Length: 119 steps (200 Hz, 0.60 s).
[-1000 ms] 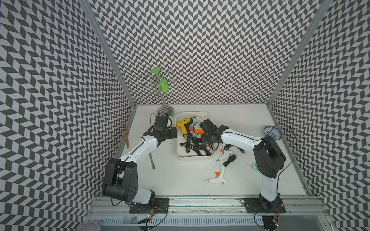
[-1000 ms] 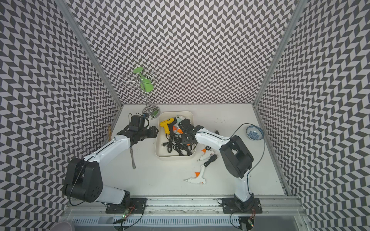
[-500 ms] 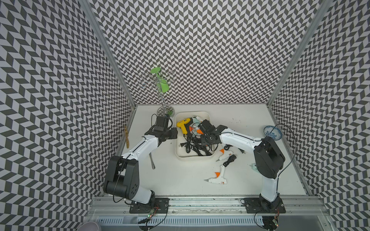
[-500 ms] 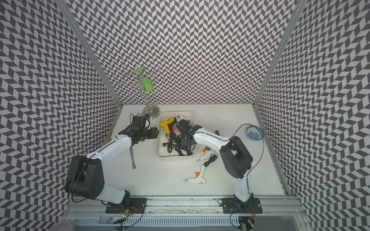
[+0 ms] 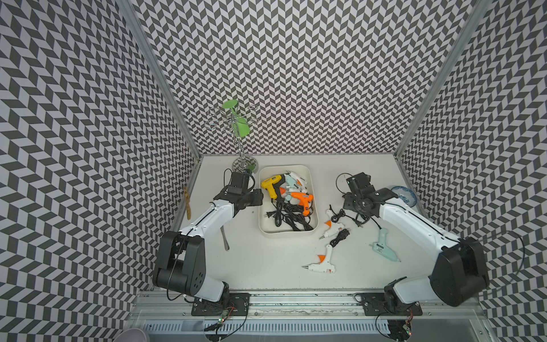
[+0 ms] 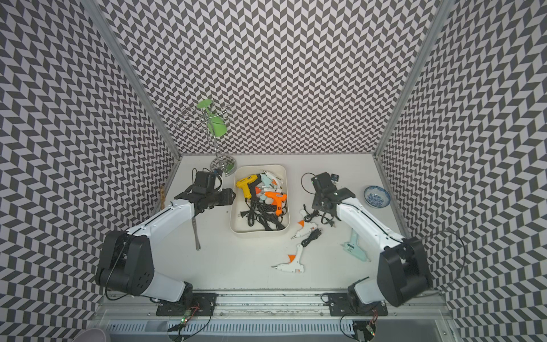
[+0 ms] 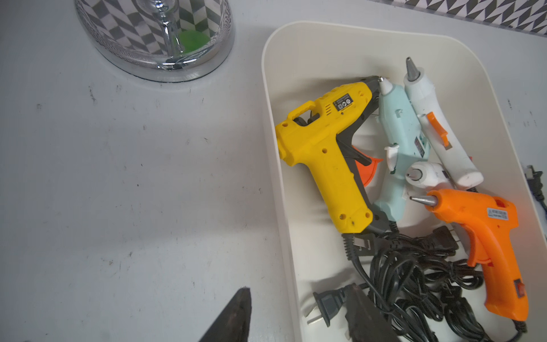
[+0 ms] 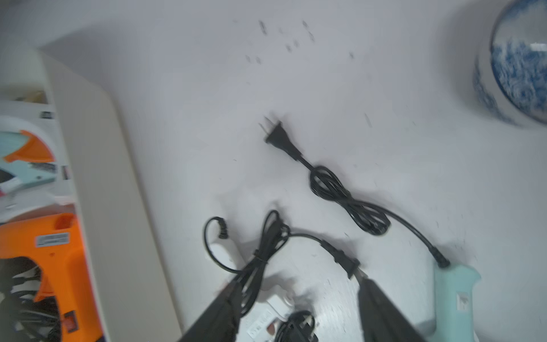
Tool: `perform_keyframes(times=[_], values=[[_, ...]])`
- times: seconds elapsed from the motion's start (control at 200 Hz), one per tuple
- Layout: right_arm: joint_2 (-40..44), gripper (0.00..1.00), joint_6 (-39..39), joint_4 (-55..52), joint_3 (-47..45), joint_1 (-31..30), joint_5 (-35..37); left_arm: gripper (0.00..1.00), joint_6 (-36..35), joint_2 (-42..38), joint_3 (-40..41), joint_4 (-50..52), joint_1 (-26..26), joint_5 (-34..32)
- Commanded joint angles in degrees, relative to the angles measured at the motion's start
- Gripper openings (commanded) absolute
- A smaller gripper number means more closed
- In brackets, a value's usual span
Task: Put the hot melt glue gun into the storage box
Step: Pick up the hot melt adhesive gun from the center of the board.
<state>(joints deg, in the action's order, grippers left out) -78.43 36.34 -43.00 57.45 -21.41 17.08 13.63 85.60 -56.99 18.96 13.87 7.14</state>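
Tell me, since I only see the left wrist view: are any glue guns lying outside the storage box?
Observer: Three, on the table on the right arm's side of the storage box: one white glue gun beside it, a second white glue gun nearer the front, and a mint glue gun.
Operator: Is the right gripper holding one?
Observer: No, the right gripper is open and empty, above loose cords.
Operator: Anything else on that side?
Observer: A blue-patterned bowl, farther right than the gripper.

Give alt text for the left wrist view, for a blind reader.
A cream storage box holds a yellow glue gun, an orange glue gun, paler ones and tangled black cords. The open left pincer straddles one wall; a chrome stand base sits nearby.
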Motion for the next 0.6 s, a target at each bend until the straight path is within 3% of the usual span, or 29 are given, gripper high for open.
perform_keyframes(times=[0.0, 0.09, 0.27, 0.39, 0.591], values=[[6.1, 0.72, 4.7, 2.9, -8.3, 3.0, 0.6, 0.56, 0.7, -1.8, 0.3, -0.8, 0.5, 2.5], [8.3, 0.81, 5.2, 5.3, -12.4, 8.1, -1.6, 0.56, 0.7, -2.0, -0.2, -0.5, 0.7, 3.3], [6.1, 0.8, 1.2, 4.1, -12.7, 13.8, -0.1, 0.57, 0.6, -3.8, 0.6, -0.9, 1.2, 3.9], [3.9, 0.79, -0.4, 4.6, -14.5, 18.6, -5.0, 0.57, 0.6, -4.2, -0.3, -0.5, 1.2, 4.5], [-0.6, 0.77, -3.7, 6.7, -15.9, 21.0, -5.8, 0.57, 0.5, -6.4, 0.6, -1.1, 1.2, 4.9]])
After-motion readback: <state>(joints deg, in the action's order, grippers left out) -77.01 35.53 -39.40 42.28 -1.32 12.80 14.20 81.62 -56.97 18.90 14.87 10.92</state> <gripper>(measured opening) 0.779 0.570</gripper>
